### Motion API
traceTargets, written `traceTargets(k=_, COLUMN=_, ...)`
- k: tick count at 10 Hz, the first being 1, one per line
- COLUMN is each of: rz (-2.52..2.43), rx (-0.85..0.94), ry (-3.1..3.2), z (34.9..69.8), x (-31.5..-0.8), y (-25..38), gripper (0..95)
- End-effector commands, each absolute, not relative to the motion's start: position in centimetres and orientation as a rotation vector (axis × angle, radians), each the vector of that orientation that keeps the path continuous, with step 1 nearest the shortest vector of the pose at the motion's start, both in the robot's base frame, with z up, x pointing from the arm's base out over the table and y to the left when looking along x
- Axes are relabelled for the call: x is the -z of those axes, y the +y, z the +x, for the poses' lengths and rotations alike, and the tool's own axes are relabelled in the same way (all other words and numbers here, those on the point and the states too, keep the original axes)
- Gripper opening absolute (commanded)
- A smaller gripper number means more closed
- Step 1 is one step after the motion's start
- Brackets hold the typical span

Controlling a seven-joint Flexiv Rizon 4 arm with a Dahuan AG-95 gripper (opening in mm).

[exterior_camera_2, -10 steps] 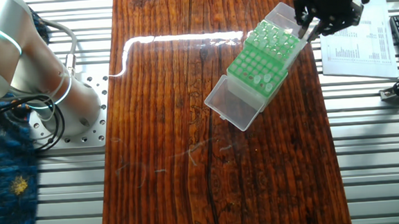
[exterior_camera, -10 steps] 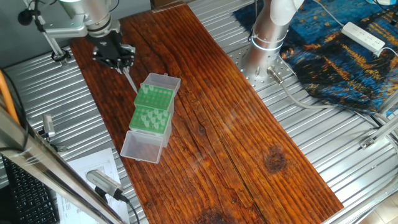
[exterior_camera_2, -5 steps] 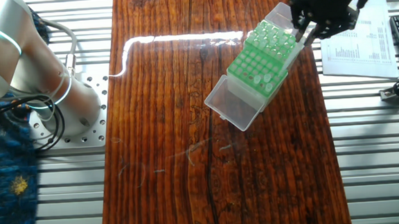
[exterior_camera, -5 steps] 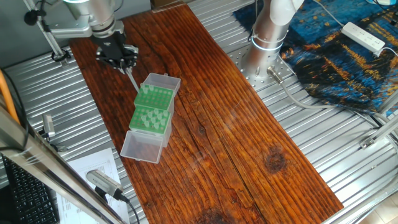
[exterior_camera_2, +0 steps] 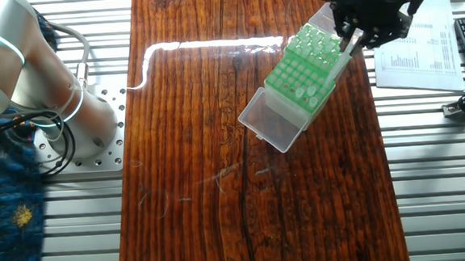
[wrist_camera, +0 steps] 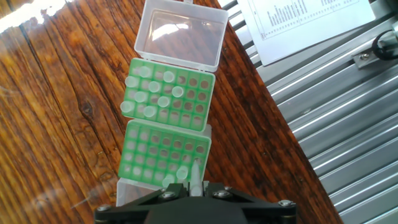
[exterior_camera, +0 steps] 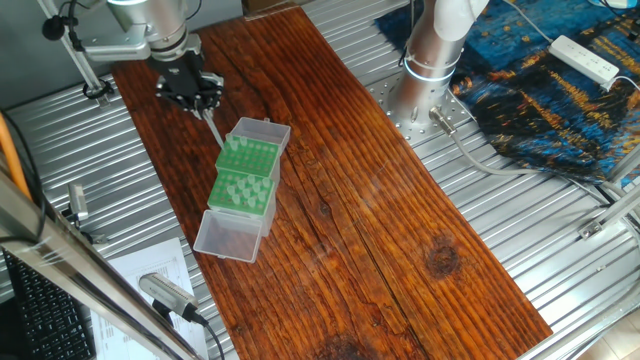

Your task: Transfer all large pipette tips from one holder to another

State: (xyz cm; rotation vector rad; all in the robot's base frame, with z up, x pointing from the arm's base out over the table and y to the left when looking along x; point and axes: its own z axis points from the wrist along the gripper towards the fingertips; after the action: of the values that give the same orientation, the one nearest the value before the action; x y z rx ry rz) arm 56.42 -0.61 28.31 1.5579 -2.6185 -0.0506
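A single pipette tip point(wrist_camera: 195, 177) is held pinched in the hand point(wrist_camera: 193, 191) above the near rack point(wrist_camera: 166, 154). The remaining tips point(wrist_camera: 151, 93) stand in both racks, most of them in the far one point(wrist_camera: 168, 93). The tip should be centred over a free hole, kept upright, then lowered.

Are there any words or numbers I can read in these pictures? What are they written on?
Paper sheet beside the wooden board: printed rows of tiny text or numbers, too small and blurred to read.
Green tip racks and their clear lids: no writing visible.
White power strip: no label readable.
Nothing in any view reads clearly.
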Motion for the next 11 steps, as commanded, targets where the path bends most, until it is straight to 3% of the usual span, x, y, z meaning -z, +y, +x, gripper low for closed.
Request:
traceTargets(k=1, rz=1.561, rx=0.052, ry=-2.622, z=56.48, x=-28.07, y=-0.72, gripper=0.0)
traceTargets(k=7, rz=1.566, rx=0.045, ry=-2.614, z=56.72, x=-27.65, y=-0.66, gripper=0.0)
traceTargets(k=8, rz=1.569, rx=0.045, ry=-2.612, z=56.73, x=-27.57, y=-0.65, gripper=19.0)
traceTargets(k=11, rz=1.569, rx=0.045, ry=-2.612, z=56.71, x=-27.36, y=-0.6, gripper=19.0)
